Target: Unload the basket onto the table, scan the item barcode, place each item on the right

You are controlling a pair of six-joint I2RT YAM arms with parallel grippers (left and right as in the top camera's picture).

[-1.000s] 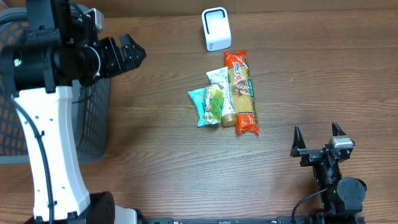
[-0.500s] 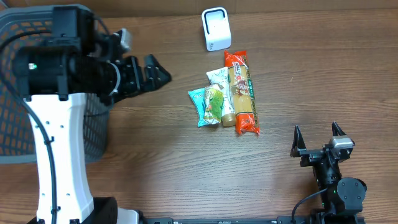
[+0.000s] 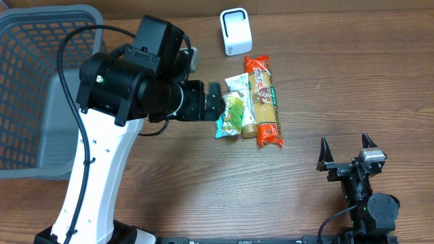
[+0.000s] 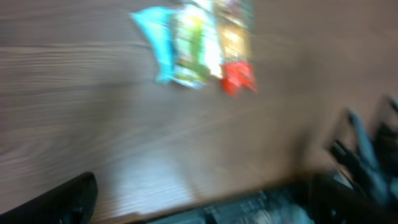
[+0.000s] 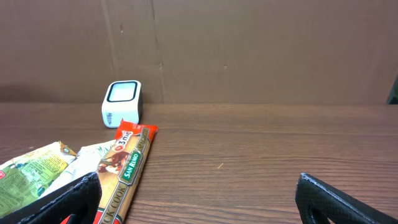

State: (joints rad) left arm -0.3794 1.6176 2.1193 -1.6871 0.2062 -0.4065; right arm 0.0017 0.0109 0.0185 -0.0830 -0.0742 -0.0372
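Note:
A small white barcode scanner (image 3: 235, 31) (image 5: 121, 102) stands at the back of the table. In front of it lies a cluster of items: a long red and tan pasta packet (image 3: 262, 102) (image 5: 124, 174), a teal and green snack packet (image 3: 227, 115) (image 4: 183, 46) and a white packet (image 3: 237, 84). My left gripper (image 3: 213, 103) hovers open at the left edge of the cluster, holding nothing; its wrist view is motion-blurred. At the front right, my right gripper (image 3: 346, 150) (image 5: 199, 205) rests open and empty, well clear of the packets.
A large grey mesh basket (image 3: 41, 88) takes up the left end of the table. The left arm's white body (image 3: 88, 176) stretches from the front edge up to the packets. A brown cardboard wall (image 5: 249, 50) stands behind the table.
The left arm has swung right from over the basket to the left edge of the packet cluster. The right arm and all items stayed still.

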